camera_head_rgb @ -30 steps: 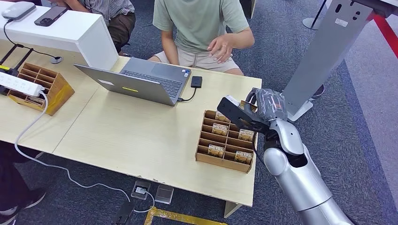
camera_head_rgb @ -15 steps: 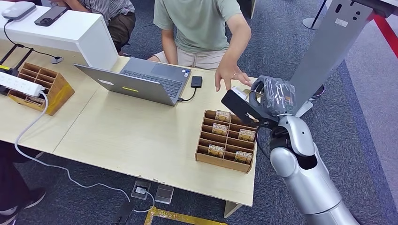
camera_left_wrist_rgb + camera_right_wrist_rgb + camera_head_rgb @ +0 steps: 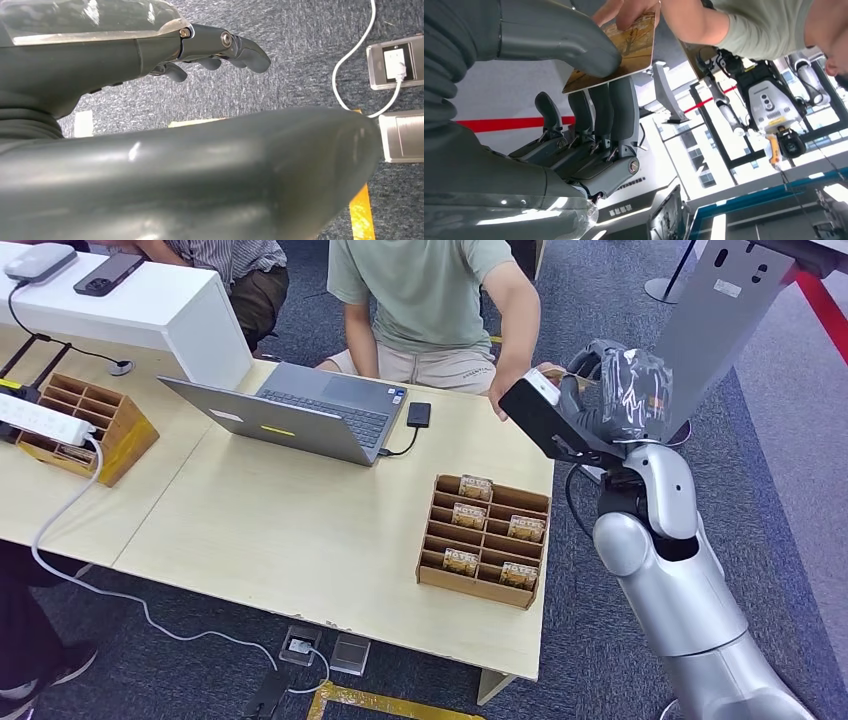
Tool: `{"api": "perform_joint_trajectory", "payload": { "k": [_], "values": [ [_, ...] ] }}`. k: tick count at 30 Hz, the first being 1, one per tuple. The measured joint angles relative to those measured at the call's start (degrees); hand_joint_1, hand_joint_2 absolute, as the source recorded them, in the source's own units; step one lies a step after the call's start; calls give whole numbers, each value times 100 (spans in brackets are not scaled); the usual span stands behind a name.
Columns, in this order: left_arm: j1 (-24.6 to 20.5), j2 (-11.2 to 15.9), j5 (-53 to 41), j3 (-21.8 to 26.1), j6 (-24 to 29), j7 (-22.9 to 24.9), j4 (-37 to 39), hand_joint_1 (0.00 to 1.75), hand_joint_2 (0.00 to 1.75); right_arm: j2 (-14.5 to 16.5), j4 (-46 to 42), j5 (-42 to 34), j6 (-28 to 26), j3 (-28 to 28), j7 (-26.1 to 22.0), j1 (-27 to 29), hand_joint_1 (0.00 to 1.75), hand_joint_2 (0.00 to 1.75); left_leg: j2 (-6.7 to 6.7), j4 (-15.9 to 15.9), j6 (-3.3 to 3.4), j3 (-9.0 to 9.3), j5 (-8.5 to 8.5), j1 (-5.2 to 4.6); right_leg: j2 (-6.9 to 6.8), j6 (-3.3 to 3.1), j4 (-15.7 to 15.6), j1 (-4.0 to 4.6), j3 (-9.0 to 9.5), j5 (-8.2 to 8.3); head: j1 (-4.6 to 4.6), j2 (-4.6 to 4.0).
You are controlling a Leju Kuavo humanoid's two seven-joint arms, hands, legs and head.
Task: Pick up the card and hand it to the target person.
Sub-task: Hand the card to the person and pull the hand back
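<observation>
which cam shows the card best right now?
Right wrist view. The card fills the frame's upper part, pinched between the right hand's thumb and fingers, with the person's hand on its far edge. In the head view the raised hand covers it. The left wrist view faces the floor.

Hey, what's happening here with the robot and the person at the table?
The robot's right hand is holding a card out over the far corner of the table, pinched between thumb and fingers. The seated person's hand has taken hold of the card's other end, so both are gripping it mid-handover. Its left hand hangs over the carpet, holding nothing. A wooden card organizer sits on the table near the robot.
</observation>
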Motion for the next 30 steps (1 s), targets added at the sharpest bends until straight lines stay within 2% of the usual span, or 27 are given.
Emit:
{"api": "perform_joint_trajectory", "payload": {
  "k": [6, 7, 10, 15, 24, 30],
  "values": [
    [-2, -6, -21, -27, 17, 1, 3, 0, 0, 295, 726, -11, -150, 13, -223, -228, 127, 175, 1, -5, 0, 4, -1, -1, 3, -2, -2, -1, 3, -1, 0, 0],
    [-2, -5, -23, -28, 24, -3, 3, 0, 0, 318, 782, -11, -140, 28, -238, -241, 114, 175, 0, -5, 0, 4, -1, -1, 3, -2, -2, -1, 3, -1, 0, 0],
    [-3, -10, -28, -33, 52, -15, 6, 0, 0, 402, 949, -16, -113, 103, -317, -248, 53, 175, -5, -2, -1, 0, -2, 1, -5, -1, -2, 1, 2, -3, 0, 0],
    [0, -21, -33, -42, 60, -1, 7, 0, 0, 534, 1048, -16, -167, 241, -454, -136, 3, 175, -8, -3, -1, -2, -1, 2, -7, 0, -4, 2, 3, -2, 0, 0],
    [1, -18, -4, -18, 89, 0, 11, 0, 0, 621, 987, -200, -120, 370, -617, -14, 0, 175, -10, -6, 0, 1, -1, 1, -7, -1, -6, 1, 5, -3, 0, 0],
    [2, -24, 26, 7, 117, 24, 15, 0, 0, 572, 495, -777, -268, 196, -977, 291, 0, 175, -20, -5, 1, 0, -1, 3, -18, 0, -8, 3, 8, -5, 0, 0]
  ]
}}
